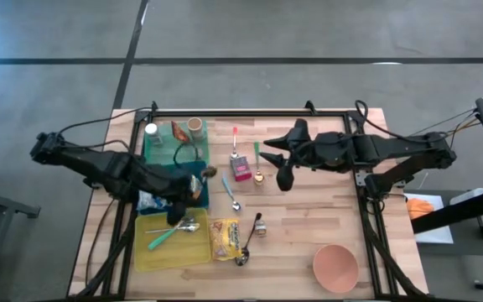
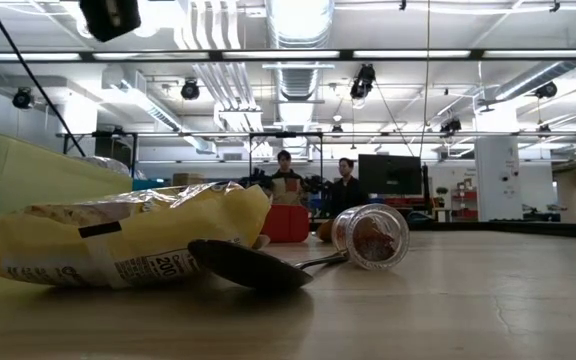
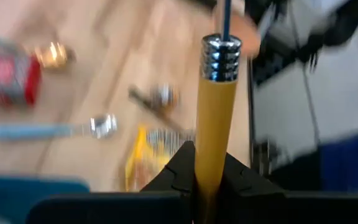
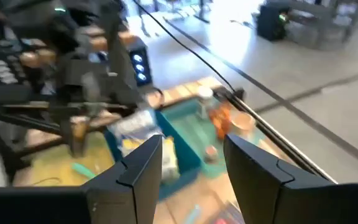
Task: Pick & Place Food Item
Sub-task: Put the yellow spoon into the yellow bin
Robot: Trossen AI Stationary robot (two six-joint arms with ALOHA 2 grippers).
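Note:
A yellow snack bag [image 1: 225, 237] lies flat on the wooden table beside the yellow tray [image 1: 145, 256]; in the low view the snack bag [image 2: 118, 240] fills the left foreground. A small red packet [image 1: 241, 168] stands mid-table. My left gripper [image 1: 181, 201] hovers over the trays' right edge, shut on a yellow-handled utensil [image 3: 215, 118] with a silver collar and a thin blue shaft. My right gripper [image 1: 282, 172] hangs above mid-table, open, with nothing between its fingers [image 4: 142, 168]. My left gripper pinches the utensil's yellow handle [image 3: 211, 146] between its two fingers, low on the handle, away from the silver collar [image 3: 221, 57]. The handle runs straight out past the fingertips, along the fingers. The utensil is lifted clear of the table and trays.
A teal tray [image 1: 159, 158] with bottles and a packet sits at the far left. A green utensil [image 1: 163, 238] lies in the yellow tray. Spoons [image 1: 231, 195], a small jar [image 1: 261, 225] and a pink bowl [image 1: 335, 267] lie about the table. People stand in the room behind.

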